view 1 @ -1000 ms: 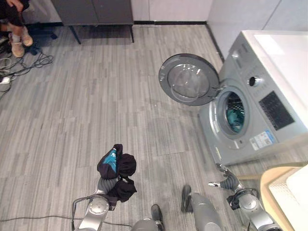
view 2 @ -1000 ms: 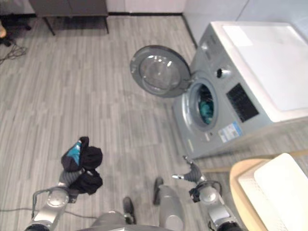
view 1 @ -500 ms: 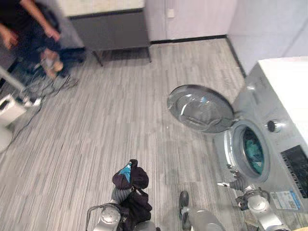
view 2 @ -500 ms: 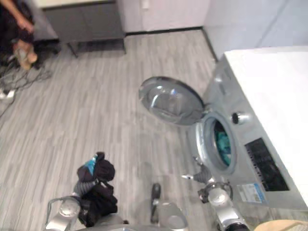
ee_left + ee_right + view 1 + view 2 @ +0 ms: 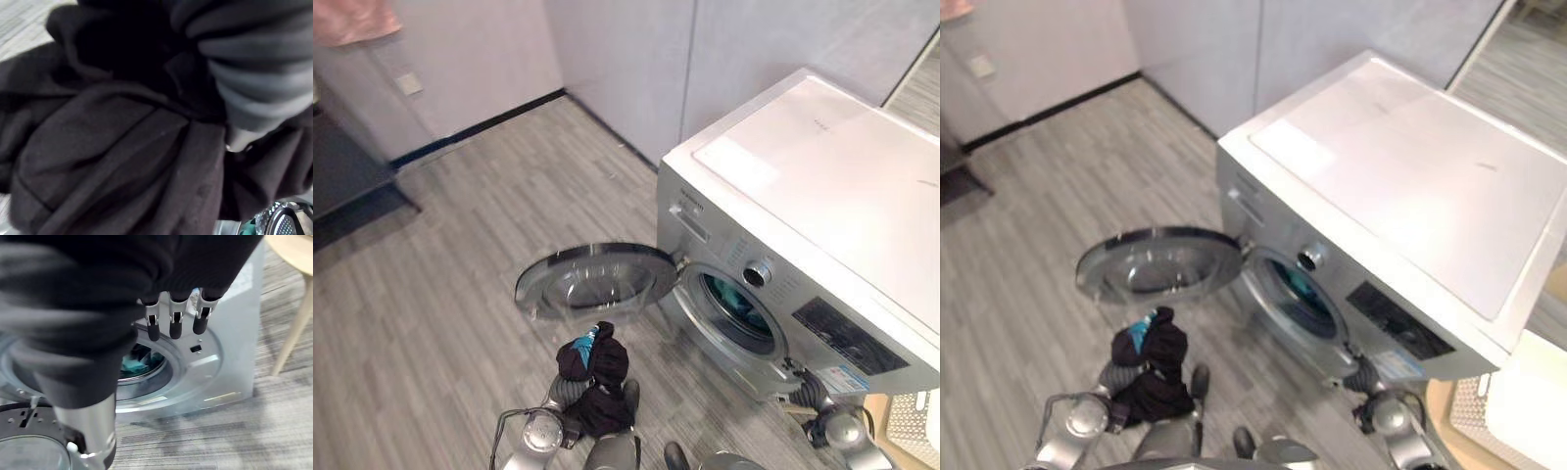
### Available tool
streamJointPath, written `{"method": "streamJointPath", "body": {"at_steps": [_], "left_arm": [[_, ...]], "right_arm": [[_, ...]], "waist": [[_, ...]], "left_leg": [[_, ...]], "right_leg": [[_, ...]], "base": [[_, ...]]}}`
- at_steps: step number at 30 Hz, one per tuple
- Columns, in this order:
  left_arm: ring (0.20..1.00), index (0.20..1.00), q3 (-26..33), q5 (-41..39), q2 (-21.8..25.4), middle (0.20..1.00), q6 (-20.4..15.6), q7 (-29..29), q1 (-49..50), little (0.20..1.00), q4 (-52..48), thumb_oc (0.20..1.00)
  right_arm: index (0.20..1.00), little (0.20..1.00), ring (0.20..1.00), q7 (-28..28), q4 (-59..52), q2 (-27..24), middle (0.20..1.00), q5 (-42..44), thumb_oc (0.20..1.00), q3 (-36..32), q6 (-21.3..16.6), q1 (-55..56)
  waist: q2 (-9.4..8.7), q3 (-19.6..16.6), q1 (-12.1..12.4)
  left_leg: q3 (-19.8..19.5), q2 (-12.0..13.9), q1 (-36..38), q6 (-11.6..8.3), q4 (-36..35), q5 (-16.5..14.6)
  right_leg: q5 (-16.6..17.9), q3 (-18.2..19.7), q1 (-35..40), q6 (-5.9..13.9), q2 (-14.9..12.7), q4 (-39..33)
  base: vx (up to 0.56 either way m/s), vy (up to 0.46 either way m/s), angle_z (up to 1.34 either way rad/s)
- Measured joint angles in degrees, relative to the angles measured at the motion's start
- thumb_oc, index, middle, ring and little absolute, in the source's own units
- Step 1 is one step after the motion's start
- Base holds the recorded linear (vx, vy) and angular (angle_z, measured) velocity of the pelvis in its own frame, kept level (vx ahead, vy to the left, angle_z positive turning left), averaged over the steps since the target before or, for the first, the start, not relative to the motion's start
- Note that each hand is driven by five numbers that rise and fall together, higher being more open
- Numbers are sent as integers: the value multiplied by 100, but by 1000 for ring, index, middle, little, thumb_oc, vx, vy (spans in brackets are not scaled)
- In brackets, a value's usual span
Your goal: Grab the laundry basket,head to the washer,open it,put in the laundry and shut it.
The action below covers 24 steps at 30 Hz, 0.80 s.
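1. The left hand (image 5: 570, 390) is wrapped in a bundle of black cloth with a teal patch (image 5: 592, 364); its fingers are buried, so the grip can't be read.
2. The right hand (image 5: 176, 313) hangs empty, fingers straight.
3. Steer the bundle past the round glass door (image 5: 595, 284) into the silver front-loading washer (image 5: 773, 255) (teal laundry already inside), pushing deep.

one washer (image 5: 803, 255), one dark laundry bundle (image 5: 594, 377), one basket (image 5: 913, 426)

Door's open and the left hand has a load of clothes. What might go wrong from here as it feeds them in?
1. The dark clothes hang loose from the left hand; part may drape over the drum opening rim and get caught when shutting.
2. The open washer door juts out beside the bundle's path to the opening; the arm may knock it.
3. Teal laundry already sits inside, so the bundle may not go deep.
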Motion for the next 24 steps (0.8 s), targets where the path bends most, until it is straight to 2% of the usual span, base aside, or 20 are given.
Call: {"method": "streamJointPath", "body": {"at_steps": [1, 2, 4, 5, 6, 8, 9, 10, 11, 12, 14, 15, 16, 18, 20, 23, 24], "left_arm": [[200, 200, -68, 18, 54, 200, 4, -5, -51, 200, 0, 200], [200, 200, -142, 20, 114, 200, 6, -14, -197, 200, -5, 200], [200, 200, -153, 22, 201, 200, 4, 27, -519, 200, -31, 200], [200, 200, -84, 21, 323, 200, 5, 83, -702, 200, -27, 200], [200, 200, -67, 21, 390, 200, 6, 74, -748, 200, -10, 200], [200, 200, -51, 21, 412, 200, -31, 79, -884, 200, -64, 200], [200, 200, -42, 16, 388, 200, -33, 88, -926, 200, -80, 200], [200, 200, 19, 12, 381, 200, -32, 93, -822, 200, -187, 200], [200, 200, 79, 10, 375, 200, -36, 105, -736, 200, -265, 200], [200, 200, 98, 9, 366, 200, -37, 127, -651, 200, -296, 200], [200, 200, 102, 8, 344, 200, -35, 143, -584, 200, -282, 200], [200, 200, 148, 6, 326, 200, -35, 152, -542, 200, -273, 200], [200, 200, 263, -10, 249, 200, -33, 176, -454, 200, -239, 200], [200, 200, 276, -44, 200, 200, -30, 218, -382, 200, -195, 200], [200, 200, 292, -64, 180, 200, -16, 260, -310, 200, -183, 200], [200, 200, 285, -100, 126, 200, -8, 275, -310, 200, -160, 200], [200, 200, 221, -103, 79, 200, -27, 300, -442, 200, -153, 200]], "right_arm": [[1000, 1000, 1000, 7, -87, 4, 1000, 0, 1000, 5, -13, -1], [1000, 1000, 1000, 8, -118, 8, 1000, 0, 1000, 0, -18, 6], [1000, 1000, 1000, 39, -129, 104, 1000, 0, 1000, 73, -4, -145], [1000, 1000, 1000, 107, -208, 305, 1000, -14, 1000, 131, -14, -496], [1000, 1000, 1000, 106, -327, 362, 1000, -14, 1000, 137, -36, -577], [1000, 1000, 1000, 107, -376, 361, 1000, -18, 1000, 188, -35, -601], [1000, 1000, 1000, 99, -366, 361, 1000, -19, 1000, 228, -24, -601], [1000, 1000, 1000, 114, -358, 398, 1000, -21, 1000, 322, -30, -629], [1000, 1000, 1000, 113, -396, 418, 1000, -21, 1000, 303, -31, -598], [1000, 1000, 1000, 106, -442, 424, 1000, -21, 1000, 245, -32, -568], [1000, 1000, 1000, 103, -481, 381, 1000, -21, 1000, 171, -16, -355], [1000, 1000, 1000, 108, -488, 393, 1000, -20, 1000, 103, -9, -245], [1000, 1000, 1000, 93, -478, 385, 1000, -17, 1000, -4, 19, -77], [1000, 1000, 1000, 88, -398, 297, 1000, -15, 1000, -33, 24, -21], [1000, 1000, 1000, 78, -371, 270, 1000, -11, 1000, -118, 46, -96], [1000, 1000, 1000, 62, -374, 119, 1000, 0, 1000, -139, 43, -278], [1000, 1000, 1000, -30, -323, 7, 1000, 54, 1000, -183, 17, -377]], "waist": [[-9, 9, -31], [-27, 11, -81], [-57, 35, -149], [-61, 102, 66], [-40, 133, 76], [-54, 152, 46], [-69, 150, 21], [-123, 126, 187], [-118, 119, 260], [-155, 96, 288], [-148, 93, 163], [-153, 90, 118], [-138, 79, 111], [-43, 62, 73], [2, 44, 148], [59, 45, 160], [46, 46, 183]], "left_leg": [[305, -67, 141, 185, -102, -29], [609, -166, 199, 276, -104, -65], [1160, -271, 274, 473, -117, -214], [2069, -131, 473, 505, -243, -339], [2136, -125, 518, 490, -219, -351], [1892, -99, 689, 403, -253, -479], [2080, -77, 743, 404, -272, -547], [2602, -16, 933, 322, -303, -672], [2794, 0, 965, 246, -244, -795], [2913, 26, 965, 198, -137, -914], [2851, 59, 944, 208, -59, -922], [2845, 83, 942, 178, -33, -902], [2881, 147, 943, 104, 57, -892], [2901, 321, 878, -19, 248, -909], [2893, 525, 734, -11, 612, -913], [2404, 701, 559, -7, 1257, -917], [1504, 603, 206, -275, 1486, -1155]], "right_leg": [[-230, -184, -187, 351, -121, 430], [-416, -311, -356, 552, -290, 709], [-509, -539, -570, 667, -590, 894], [-466, -1665, -1085, 758, -1101, 1208], [-428, -2188, -1167, 821, -1361, 1154], [-398, -2704, -1117, 868, -1623, 834], [-379, -3271, -1050, 893, -1809, 741], [-334, -4508, -1045, 917, -2233, 798], [-329, -4847, -1057, 912, -2388, 795], [-325, -4980, -1059, 914, -2492, 779], [-282, -4614, -1040, 969, -2356, 669], [-282, -4268, -1052, 968, -2214, 642], [-53, -3862, -1007, 920, -2012, 462], [122, -3859, -1009, 856, -1844, 422], [209, -3748, -1024, 704, -1721, 328], [264, -3521, -900, 490, -1510, 221], [302, -3303, -893, 419, -1500, 77]], "base": [[106, 167, -147], [126, 177, -130], [108, 128, -196], [47, 63, -270], [37, 49, -249], [101, 19, -94], [129, -69, -138], [52, -72, -154], [66, -121, -175], [64, -156, -93], [60, -178, -19], [4, -182, 21], [2, -150, 12], [7, -86, -5], [-23, -8, -42], [5, 61, -55], [77, 102, -47]]}}
